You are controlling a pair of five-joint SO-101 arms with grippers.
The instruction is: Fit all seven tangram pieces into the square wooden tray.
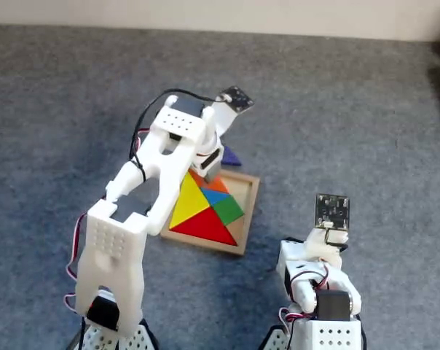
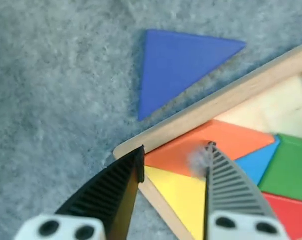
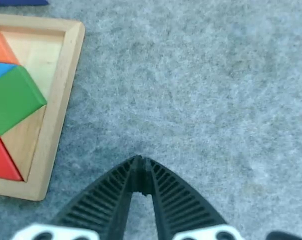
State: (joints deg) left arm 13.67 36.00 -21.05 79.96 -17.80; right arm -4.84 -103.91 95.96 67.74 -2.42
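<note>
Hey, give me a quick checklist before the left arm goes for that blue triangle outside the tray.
1. Left hand open and empty: ok, it is over a corner of the tray.
2. Blue triangle free: ok, flat on the carpet beside the tray rim, nothing on it.
3. Space in tray: ok, bare wood next to the orange piece.
4. Gap matches the triangle: cannot tell.
5. Right hand out of the way: ok, shut over carpet, off the tray.
</note>
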